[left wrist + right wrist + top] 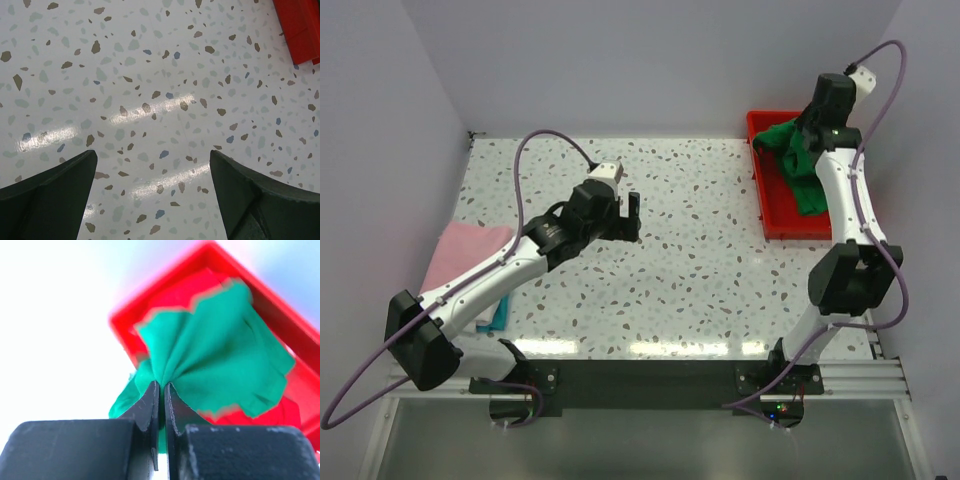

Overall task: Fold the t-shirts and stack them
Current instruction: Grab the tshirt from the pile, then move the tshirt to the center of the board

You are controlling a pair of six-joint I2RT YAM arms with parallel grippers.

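The green shirt [215, 350] is pinched by the right gripper [161, 390], whose jaws are clenched on a gather of cloth so that the rest fans out below it. The shirt is held partly raised over the red tray [770, 228] at the far right of the bench [700, 270], with its lower part draped into the tray. A single-point pinch is judged to suit lifting the shirt clear of the tray and carrying it to open bench for spreading. Red is seen beneath the green in the right wrist view. Whether that is the red shirt or only the tray floor cannot be told.

The left gripper [626, 212] is held with its jaws spread wide and nothing between them, over the middle of the bench. It is probably kept there so that a second corner can be taken when the shirt is brought across. The pink shirt [468, 250] is laid at the left edge, partly under the left arm, where the stack is judged to be meant.

The bench is pale, speckled and glossy, with streaks of glare. It is enclosed by plain pale walls at the back and both sides.
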